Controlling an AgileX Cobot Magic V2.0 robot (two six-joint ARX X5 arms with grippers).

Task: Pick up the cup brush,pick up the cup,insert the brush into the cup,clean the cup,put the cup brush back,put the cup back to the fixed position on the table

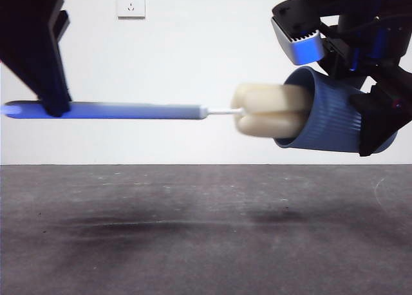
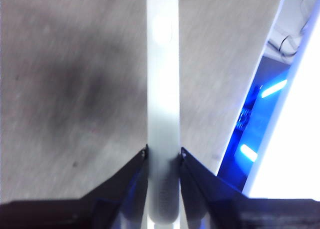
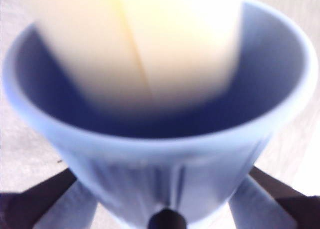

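A white wall with a power socket [image 1: 131, 3] stands behind the dark grey table [image 1: 193, 243], on which blurred shadows are cast. Above it, clear of the surface, the cup brush [image 1: 193, 111] is held level, its long axis running across the front view, the blue handle at one side and the cream sponge head [image 1: 270, 110] pointing toward the cup [image 1: 328, 114]. The handle's far end is gripped by the left gripper [image 2: 163, 156], whose two black jaws are closed against its sides; in the left wrist view the handle runs straight out between them, washed out and blurred. The blue ribbed cup is held on its side in the air, its mouth turned toward the brush, clamped near the base by the right gripper [image 3: 165, 216]. The sponge head is part-way inside the mouth; roughly half is seen still outside in the front view. In the right wrist view the sponge [image 3: 140, 44] fills much of the cup's opening [image 3: 160, 139], strongly blurred. The cup's base is hidden behind the dark arm in the front view.
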